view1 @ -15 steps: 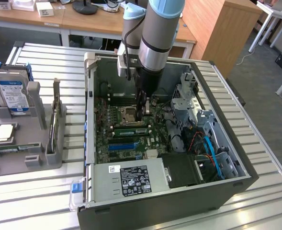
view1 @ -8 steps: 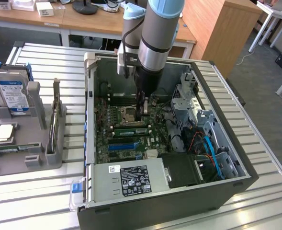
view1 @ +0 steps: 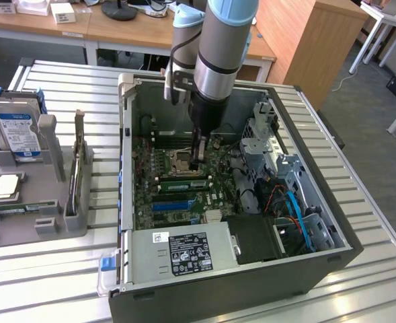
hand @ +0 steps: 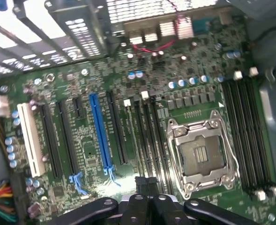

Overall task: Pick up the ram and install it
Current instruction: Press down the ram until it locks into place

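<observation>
The exterior view shows a ribbed metal counter (view1: pixel 63 269) carrying an open grey computer case (view1: pixel 204 296). The arm's silver and blue barrel reaches down into the case, with the gripper (view1: pixel 197 163) hanging close over the green motherboard (view1: pixel 147 192), just beside the square processor socket (view1: pixel 182 160). To the exterior view's left, a grey moulded fixture (view1: pixel 50 215) holds a boxy silver hard drive (view1: pixel 16 131) with a blue label, standing upright. It also holds a square silver processor chip (view1: pixel 5 187) lying flat. In front of the chip lies a narrow green strip that looks to be the ram (view1: pixel 13 210), well apart from the gripper. The wrist view gives the board in detail: a long blue slot (hand: pixel 100 133), a white slot (hand: pixel 30 140), black memory slots (hand: pixel 152 140) and the empty metal-framed socket (hand: pixel 201 150). The gripper's (hand: pixel 145 183) black fingers are drawn fully together there; whether anything thin is pinched between them I cannot tell.
</observation>
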{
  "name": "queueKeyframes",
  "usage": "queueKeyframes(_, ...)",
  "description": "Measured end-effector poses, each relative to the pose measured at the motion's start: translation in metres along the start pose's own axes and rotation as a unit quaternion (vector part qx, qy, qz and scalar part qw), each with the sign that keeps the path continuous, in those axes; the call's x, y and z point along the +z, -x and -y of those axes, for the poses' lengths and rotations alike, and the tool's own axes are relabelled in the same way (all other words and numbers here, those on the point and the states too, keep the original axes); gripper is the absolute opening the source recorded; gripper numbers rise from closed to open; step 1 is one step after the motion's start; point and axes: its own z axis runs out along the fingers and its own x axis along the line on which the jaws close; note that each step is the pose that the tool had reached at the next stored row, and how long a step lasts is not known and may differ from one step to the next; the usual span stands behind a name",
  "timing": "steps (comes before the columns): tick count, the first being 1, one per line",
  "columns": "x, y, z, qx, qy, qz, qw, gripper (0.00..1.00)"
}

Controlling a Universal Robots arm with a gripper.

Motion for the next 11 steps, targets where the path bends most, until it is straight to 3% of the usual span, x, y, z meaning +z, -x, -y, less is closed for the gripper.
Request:
queueKeyframes(6, 0.0001, 0.0000, 0.0000, 0.054, -0.0017, 0.0010, 0.9985, 0.11)
queueKeyframes(11, 0.0002, 0.0000, 0.0000, 0.099, -0.0031, 0.0019, 0.9951, 0.11)
